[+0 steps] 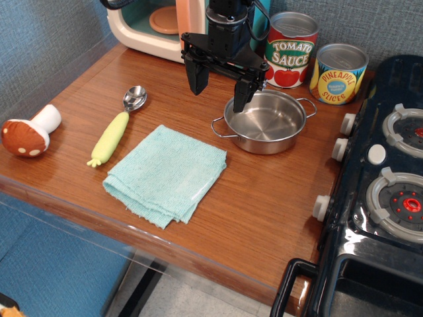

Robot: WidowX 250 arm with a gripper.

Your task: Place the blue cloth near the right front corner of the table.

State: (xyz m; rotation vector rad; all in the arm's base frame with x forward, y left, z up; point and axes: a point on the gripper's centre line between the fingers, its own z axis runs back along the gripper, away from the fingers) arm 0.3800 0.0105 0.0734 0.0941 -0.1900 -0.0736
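The blue cloth [166, 173], pale aqua terry and folded roughly square, lies flat on the brown wood-grain table [264, 218], left of the middle near the front edge. My gripper [219, 91] hangs above the table behind the cloth, next to the left rim of the steel pan [266, 121]. Its two black fingers [196, 78] point down, spread apart, with nothing between them. The gripper is well above the cloth and does not touch it.
A yellow-handled spoon [117, 129] and a toy mushroom [28, 134] lie left of the cloth. A tomato sauce can [291, 49], a pineapple can [339, 74] and a toy microwave [155, 26] stand at the back. The black toy stove [380, 198] fills the right side.
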